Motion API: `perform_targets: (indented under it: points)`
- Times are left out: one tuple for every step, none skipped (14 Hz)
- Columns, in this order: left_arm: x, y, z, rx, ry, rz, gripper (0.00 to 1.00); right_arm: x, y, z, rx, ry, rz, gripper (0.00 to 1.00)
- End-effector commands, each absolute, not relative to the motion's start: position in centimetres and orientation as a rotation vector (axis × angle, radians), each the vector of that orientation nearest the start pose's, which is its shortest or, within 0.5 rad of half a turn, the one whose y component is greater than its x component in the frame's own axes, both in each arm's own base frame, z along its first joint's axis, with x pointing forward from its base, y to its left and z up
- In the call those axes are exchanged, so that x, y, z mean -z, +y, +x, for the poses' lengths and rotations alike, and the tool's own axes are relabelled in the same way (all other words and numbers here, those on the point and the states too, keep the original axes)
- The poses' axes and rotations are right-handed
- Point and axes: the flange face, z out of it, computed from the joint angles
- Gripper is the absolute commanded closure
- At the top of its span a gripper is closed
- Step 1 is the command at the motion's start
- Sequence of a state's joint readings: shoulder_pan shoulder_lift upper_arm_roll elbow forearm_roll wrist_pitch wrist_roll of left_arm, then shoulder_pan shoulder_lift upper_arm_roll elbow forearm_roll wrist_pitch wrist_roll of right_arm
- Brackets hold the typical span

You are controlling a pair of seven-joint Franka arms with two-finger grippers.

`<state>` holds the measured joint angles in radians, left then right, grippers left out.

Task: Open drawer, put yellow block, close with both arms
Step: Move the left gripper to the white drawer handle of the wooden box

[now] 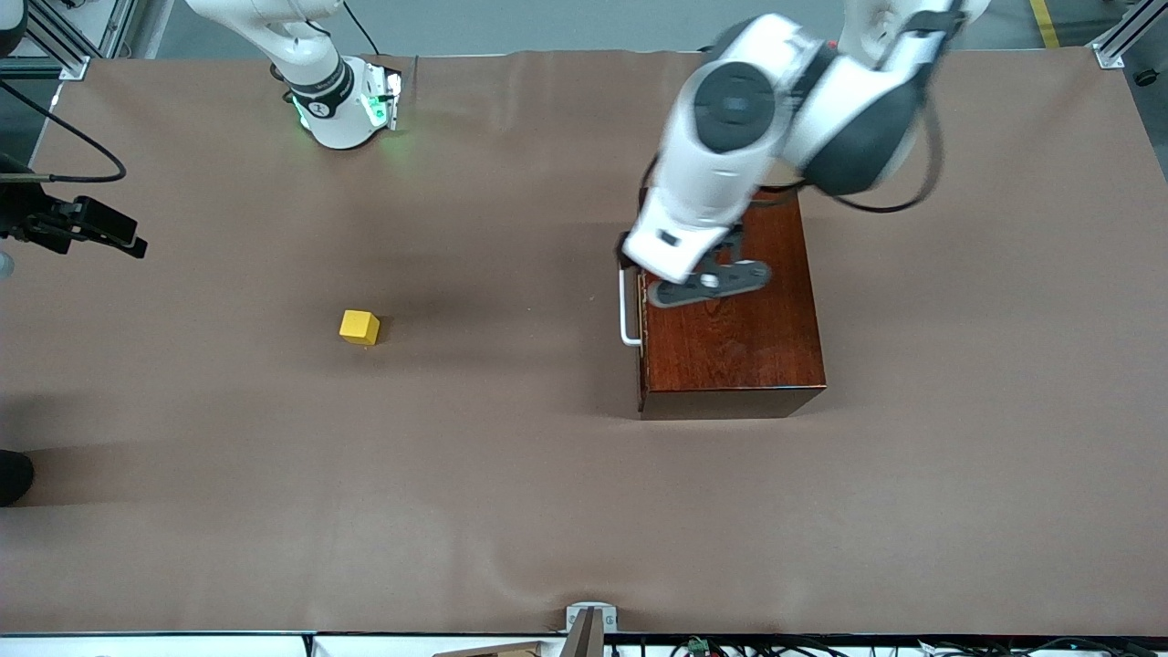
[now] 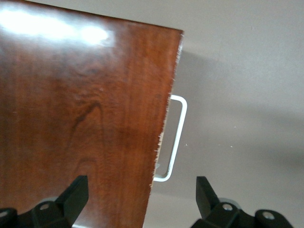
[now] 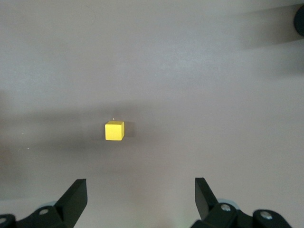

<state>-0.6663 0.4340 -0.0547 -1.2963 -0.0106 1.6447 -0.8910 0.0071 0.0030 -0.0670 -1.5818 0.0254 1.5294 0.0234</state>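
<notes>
The dark mahogany box (image 1: 730,342) stands toward the left arm's end of the table. Its drawer is shut, with the white loop handle (image 1: 626,315) facing the right arm's end. My left gripper (image 1: 707,281) hangs over the box's handle edge. In the left wrist view it (image 2: 141,187) is open and empty, spanning the box top (image 2: 80,118) and the handle (image 2: 175,137). The yellow block (image 1: 359,327) lies on the table toward the right arm's end. My right gripper (image 3: 140,187) is open and empty, high over the table near the block (image 3: 114,130). It is at the edge of the front view.
The brown mat (image 1: 511,474) covers the table. The right arm's base (image 1: 342,100) stands at the mat's edge. My right gripper juts in at the right arm's end. A small bracket (image 1: 590,616) sits at the edge nearest the front camera.
</notes>
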Motion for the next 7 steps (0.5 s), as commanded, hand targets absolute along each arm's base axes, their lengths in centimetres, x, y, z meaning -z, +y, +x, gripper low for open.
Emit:
perform_targets:
  points:
    - [-46.6, -49.0, 49.9, -0.034, -0.218, -3.025, 0.0, -61.8, -3.0, 55.0, -0.085, 0.119, -3.116, 0.0]
    - [-45.4, -50.1, 49.3, -0.017, -0.188, -3.001, 0.0, -61.8, -3.0, 55.0, -0.085, 0.119, -3.116, 0.0]
    - [-44.0, -51.1, 48.5, 0.01, -0.151, -2.966, 0.0, -61.8, -3.0, 55.0, -0.085, 0.119, -3.116, 0.0]
    - [-42.5, -52.2, 47.8, 0.05, -0.103, -2.918, 0.0, -61.7, -3.0, 55.0, -0.088, 0.119, -3.116, 0.0]
    - [-40.6, -53.4, 46.9, 0.09, -0.049, -2.865, 0.0, -61.8, -3.0, 55.0, -0.085, 0.119, -3.116, 0.0]
    - [-39.0, -53.8, 46.6, 0.103, -0.028, -2.83, 0.0, -61.7, -3.0, 55.0, -0.088, 0.119, -3.116, 0.0]
    - [-37.4, -54.4, 46.4, 0.1, -0.008, -2.82, 0.0, -61.7, -3.0, 55.0, -0.09, 0.119, -3.116, 0.0]
